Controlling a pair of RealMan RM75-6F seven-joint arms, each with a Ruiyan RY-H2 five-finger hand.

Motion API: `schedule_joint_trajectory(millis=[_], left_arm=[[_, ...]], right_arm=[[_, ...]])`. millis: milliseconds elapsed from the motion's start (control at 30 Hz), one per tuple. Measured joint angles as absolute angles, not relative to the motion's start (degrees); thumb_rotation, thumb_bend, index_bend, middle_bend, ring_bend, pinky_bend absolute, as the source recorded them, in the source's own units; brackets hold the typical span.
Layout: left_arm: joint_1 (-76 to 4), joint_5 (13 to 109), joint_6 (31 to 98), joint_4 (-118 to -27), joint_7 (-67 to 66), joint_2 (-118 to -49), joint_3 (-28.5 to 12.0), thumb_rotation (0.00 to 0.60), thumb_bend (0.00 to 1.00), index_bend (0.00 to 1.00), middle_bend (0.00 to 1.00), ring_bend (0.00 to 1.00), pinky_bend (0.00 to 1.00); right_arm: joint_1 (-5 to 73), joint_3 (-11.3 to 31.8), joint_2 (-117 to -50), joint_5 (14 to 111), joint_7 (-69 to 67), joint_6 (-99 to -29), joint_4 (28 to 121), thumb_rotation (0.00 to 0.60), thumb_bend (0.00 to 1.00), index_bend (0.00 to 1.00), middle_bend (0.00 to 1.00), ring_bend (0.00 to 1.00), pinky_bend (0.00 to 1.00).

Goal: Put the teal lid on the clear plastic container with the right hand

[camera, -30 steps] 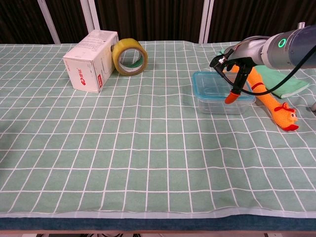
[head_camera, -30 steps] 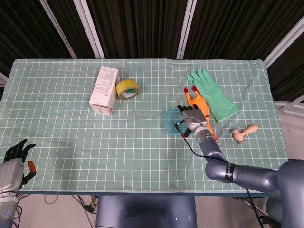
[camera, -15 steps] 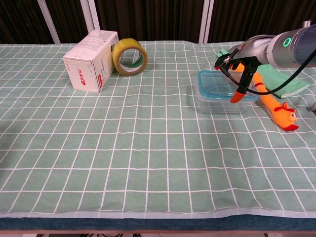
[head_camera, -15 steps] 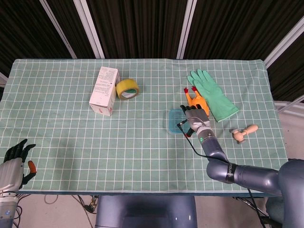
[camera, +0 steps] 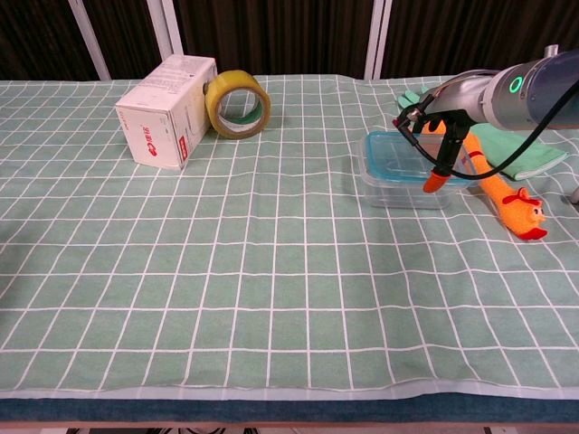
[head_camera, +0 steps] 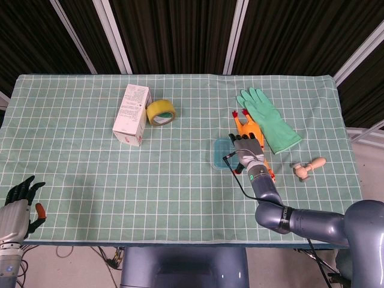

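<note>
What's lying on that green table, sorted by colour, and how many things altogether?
White: 1, box
Yellow: 1, tape roll
Teal: 1, lidded container
Orange: 1, rubber chicken
Green: 1, glove
Wood: 1, small wooden piece
Total: 6

A green checked tablecloth (head_camera: 90, 174) covers the table before dark slatted panels (head_camera: 168, 30).

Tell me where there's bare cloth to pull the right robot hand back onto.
The near cloth in front of the clear plastic container is bare, as is the stretch between it and the tape roll. Crowded: the right robot hand over the teal lid, with rubber chicken and green glove alongside.
</note>
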State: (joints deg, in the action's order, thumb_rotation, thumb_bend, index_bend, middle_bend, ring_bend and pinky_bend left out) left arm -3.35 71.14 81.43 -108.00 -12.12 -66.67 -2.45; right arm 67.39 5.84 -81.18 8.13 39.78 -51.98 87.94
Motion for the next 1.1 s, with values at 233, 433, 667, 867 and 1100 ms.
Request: schedule_joint_trajectory(millis=[233, 433, 667, 867, 1100], left_arm=[[-3.4, 71.1, 81.3, -108.1, -12.0, -66.6, -2.4, 0.6, 0.74, 0.18, 0.0, 0.0, 0.0], [-3.4, 70.9, 81.2, -108.1, -11.9, -66.5, -2.4, 0.6, 0.74, 0.18, 0.0, 0.0, 0.0], [-3.5, 70.8, 81.1, -108.2, -11.9, -66.5, -2.5, 0.6, 0.74, 0.18, 0.0, 0.0, 0.0], [-3.4, 70.9, 81.2, -108.1, -11.9, -66.5, -2.4, 0.6, 0.74, 0.18, 0.0, 0.0, 0.0], [-3.5, 70.9, 81.2, -108.1, -11.9, -66.5, -2.4, 0.6, 0.74, 0.18, 0.0, 0.0, 0.0]], right_arm=[[67.6, 6.6, -81.5, 7.5, 40.7, -52.7, 88.1, 0.6, 0.26, 0.0, 0.48, 0.12, 0.0], [67.7, 7.1, -81.7, 7.7, 41.3, -53.0, 88.1, 0.6, 0.26, 0.0, 0.48, 0.12, 0.0], [67.8, 7.4, -81.8, 7.3, 42.1, -53.0, 88.3, 0.6, 0.26, 0.0, 0.48, 0.12, 0.0], [67.9, 7.7, -82.1, 6.9, 42.6, -52.9, 88.2, 0.6, 0.26, 0.0, 0.48, 0.12, 0.0], [68.0, 8.1, -82.2, 6.6, 43.1, -53.1, 88.1, 0.6, 0.26, 0.0, 0.48, 0.12, 0.0]])
